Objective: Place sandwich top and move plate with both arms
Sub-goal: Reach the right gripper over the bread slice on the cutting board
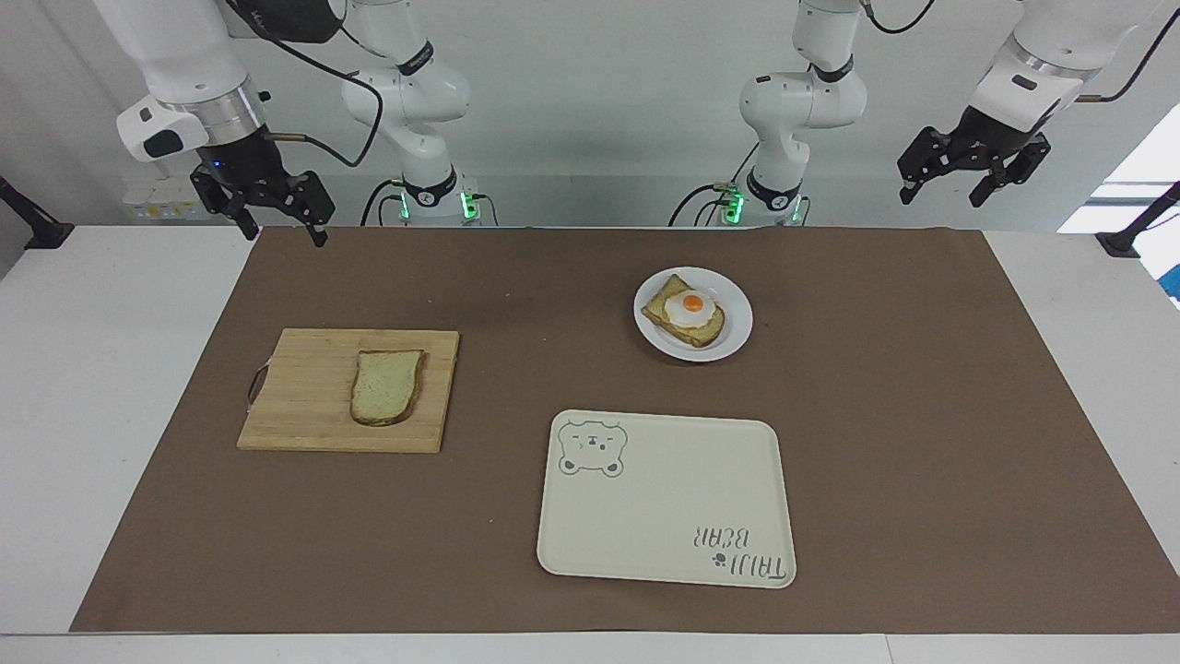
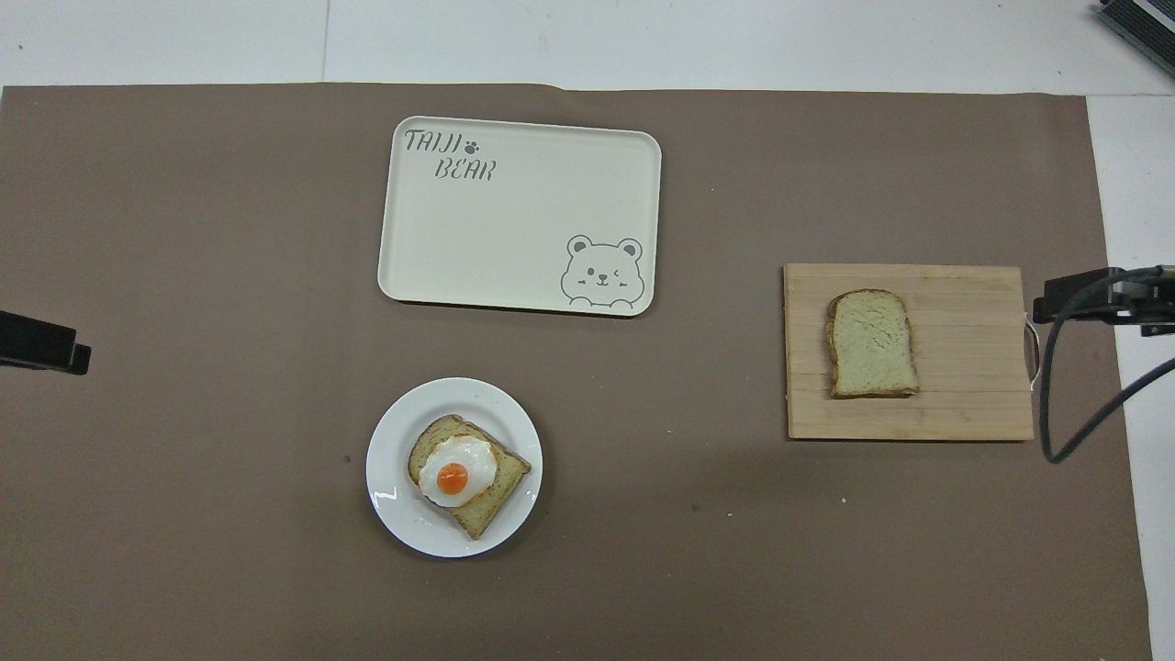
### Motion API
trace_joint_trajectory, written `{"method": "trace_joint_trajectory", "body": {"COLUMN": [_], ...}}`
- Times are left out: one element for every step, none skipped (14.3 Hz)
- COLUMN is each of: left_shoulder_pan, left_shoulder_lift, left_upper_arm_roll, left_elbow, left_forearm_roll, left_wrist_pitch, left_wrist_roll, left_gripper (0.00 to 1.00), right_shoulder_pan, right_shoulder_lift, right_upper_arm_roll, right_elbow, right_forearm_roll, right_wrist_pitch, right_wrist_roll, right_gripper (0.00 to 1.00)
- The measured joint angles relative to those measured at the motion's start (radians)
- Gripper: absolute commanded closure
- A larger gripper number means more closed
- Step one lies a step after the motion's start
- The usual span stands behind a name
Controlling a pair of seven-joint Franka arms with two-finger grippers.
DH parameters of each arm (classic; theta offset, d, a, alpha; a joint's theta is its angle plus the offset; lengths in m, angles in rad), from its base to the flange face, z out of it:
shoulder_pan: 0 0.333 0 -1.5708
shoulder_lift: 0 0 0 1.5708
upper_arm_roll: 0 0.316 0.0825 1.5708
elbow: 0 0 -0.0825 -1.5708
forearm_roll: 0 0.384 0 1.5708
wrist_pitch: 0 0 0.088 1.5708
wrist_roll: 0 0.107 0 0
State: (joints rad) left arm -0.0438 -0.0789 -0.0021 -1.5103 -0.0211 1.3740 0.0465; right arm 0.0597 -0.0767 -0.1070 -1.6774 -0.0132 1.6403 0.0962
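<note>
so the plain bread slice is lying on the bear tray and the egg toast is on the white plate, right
Not quite. The plain bread slice lies on the wooden cutting board, not on the bear tray, which holds nothing. The overhead view shows this plainly. The egg toast is indeed on the white plate.

Desk (image 1: 120,387) white, covered by plain brown mat (image 1: 885,415). Cutting board (image 1: 304,387) pale striped wood. Bread slice (image 1: 385,385) pale, speckled greenish, brown crust. Plate (image 1: 733,337) white. Toast (image 1: 666,312) golden brown; egg (image 1: 692,307) white with orange yolk. Tray (image 1: 664,498) cream, grey bear drawing and grey lettering. Arms white, grey joints; left claw (image 1: 963,180) and right claw (image 1: 267,212) black.
</note>
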Motion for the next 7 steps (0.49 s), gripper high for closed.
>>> {"method": "trace_joint_trajectory", "body": {"left_shoulder_pan": [0.0,0.0,0.0,0.0,0.0,0.0,0.0], "left_shoulder_lift": [0.0,0.0,0.0,0.0,0.0,0.0,0.0], "left_upper_arm_roll": [0.0,0.0,0.0,0.0,0.0,0.0,0.0], "left_elbow": [0.0,0.0,0.0,0.0,0.0,0.0,0.0], "left_forearm_roll": [0.0,0.0,0.0,0.0,0.0,0.0,0.0], "left_wrist_pitch": [0.0,0.0,0.0,0.0,0.0,0.0,0.0], "left_wrist_roll": [0.0,0.0,0.0,0.0,0.0,0.0,0.0], "left_gripper": [0.0,0.0,0.0,0.0,0.0,0.0,0.0], "right_shoulder_pan": [0.0,0.0,0.0,0.0,0.0,0.0,0.0], "right_shoulder_lift": [0.002,0.004,0.006,0.008,0.01,0.015,0.023], "right_upper_arm_roll": [0.0,0.0,0.0,0.0,0.0,0.0,0.0], "right_elbow": [-0.009,-0.017,-0.025,-0.034,-0.046,-0.059,-0.068], "right_forearm_roll": [0.0,0.0,0.0,0.0,0.0,0.0,0.0], "right_wrist_pitch": [0.013,0.026,0.041,0.058,0.073,0.091,0.108], "right_wrist_roll": [0.0,0.0,0.0,0.0,0.0,0.0,0.0], "right_gripper": [0.0,0.0,0.0,0.0,0.0,0.0,0.0]}}
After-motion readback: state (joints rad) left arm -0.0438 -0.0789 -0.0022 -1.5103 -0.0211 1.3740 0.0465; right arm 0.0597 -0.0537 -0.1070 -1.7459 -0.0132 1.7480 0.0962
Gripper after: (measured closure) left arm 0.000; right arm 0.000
